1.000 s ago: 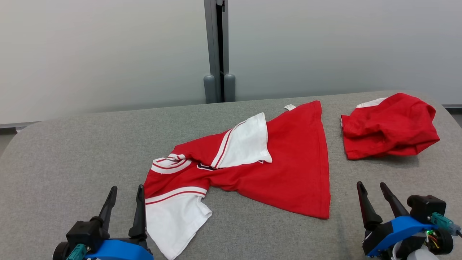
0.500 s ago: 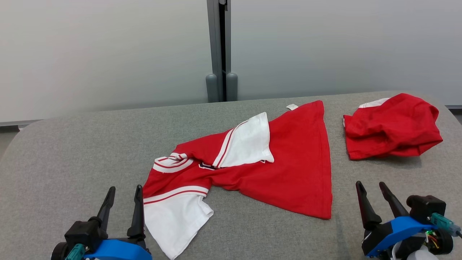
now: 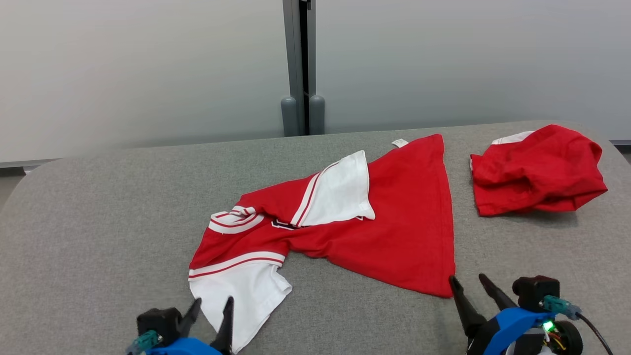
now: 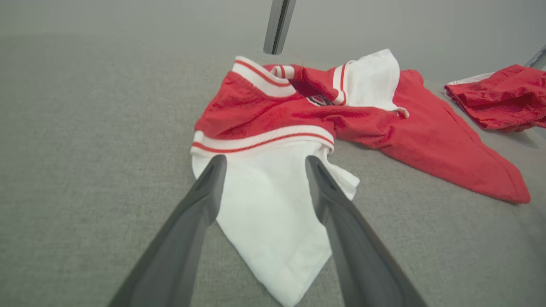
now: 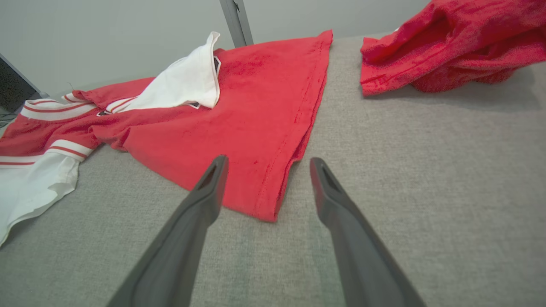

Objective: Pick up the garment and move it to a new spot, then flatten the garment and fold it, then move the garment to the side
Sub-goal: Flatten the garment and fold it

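Observation:
The garment point(image 3: 394, 222) is a red jersey with white sleeves and striped trim, lying rumpled across the middle of the grey table point(image 3: 98, 222). One white sleeve is folded over its chest; the other points at the front edge. My left gripper point(image 3: 213, 301) is open at the lower left, its fingers either side of that near white sleeve point(image 4: 273, 204), just above it. My right gripper point(image 3: 466, 278) is open at the lower right, fingertips close to the jersey's near hem corner point(image 5: 266, 209), which lies between them. Neither gripper holds anything.
A second red garment point(image 3: 537, 170) lies bunched at the table's far right, also seen as a red heap point(image 5: 452, 42) in the right wrist view. A grey post point(image 3: 301, 64) stands against the pale wall behind. Bare grey table stretches to the left.
Both grippers have drawn inward and lower in the head view: the left shifted right over the near sleeve, the right shifted left to the hem corner. The garment lies as before.

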Controlling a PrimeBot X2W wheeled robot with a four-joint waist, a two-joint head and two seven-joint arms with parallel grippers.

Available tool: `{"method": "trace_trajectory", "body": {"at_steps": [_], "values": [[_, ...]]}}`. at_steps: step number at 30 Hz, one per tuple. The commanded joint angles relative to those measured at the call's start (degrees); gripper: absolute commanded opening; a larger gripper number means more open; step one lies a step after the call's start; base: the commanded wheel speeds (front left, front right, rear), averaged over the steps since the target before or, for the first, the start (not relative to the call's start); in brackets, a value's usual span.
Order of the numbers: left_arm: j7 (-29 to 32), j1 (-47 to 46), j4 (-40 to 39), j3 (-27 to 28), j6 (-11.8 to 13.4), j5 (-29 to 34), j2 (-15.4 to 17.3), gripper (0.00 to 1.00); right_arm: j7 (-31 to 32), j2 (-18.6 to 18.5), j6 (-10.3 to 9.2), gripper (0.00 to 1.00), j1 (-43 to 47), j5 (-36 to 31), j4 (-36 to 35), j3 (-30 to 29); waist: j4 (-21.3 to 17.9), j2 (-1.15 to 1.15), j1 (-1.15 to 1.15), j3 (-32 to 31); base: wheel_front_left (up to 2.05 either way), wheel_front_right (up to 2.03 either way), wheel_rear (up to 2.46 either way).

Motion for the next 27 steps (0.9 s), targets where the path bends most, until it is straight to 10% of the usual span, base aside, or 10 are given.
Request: {"method": "trace_trajectory", "body": {"at_steps": [1, 24, 25, 26, 27], "values": [[4.84, 0.82, 0.77, -1.57, -0.39, -1.48, 0.08, 1.00, 1.70, 0.36, 0.01, 1.00, -0.62, 0.55, 2.14, 1.12, 0.23, 0.00, 0.00, 0.33, 0.00, 0.00, 0.00], [27.03, 0.21, 1.19, -5.41, 3.25, -6.77, -0.92, 0.99, 6.36, 3.31, 0.03, 1.00, -13.10, 3.37, 22.15, 7.23, 1.20, 0.00, 0.00, 5.57, 0.00, 0.00, 0.00], [27.08, 0.02, 0.96, -5.57, 3.27, -6.93, -1.04, 0.77, 6.25, 3.40, 0.07, 0.97, -13.47, 3.94, 22.71, 7.73, 1.28, 0.00, 0.00, 5.66, 0.00, 0.00, 0.00], [27.06, -0.22, 0.71, -5.76, 3.23, -7.01, -1.11, 0.41, 6.08, 3.44, 0.08, 0.64, -13.84, 4.51, 23.19, 8.29, 1.35, 0.00, 0.00, 5.72, 0.00, 0.00, 0.00], [27.04, -0.34, 0.52, -5.96, 3.20, -6.90, -1.12, 0.28, 6.31, 3.51, 0.09, 0.44, -14.13, 5.00, 23.64, 9.04, 1.44, 0.00, 0.00, 5.75, 0.00, 0.00, 0.00]]}}
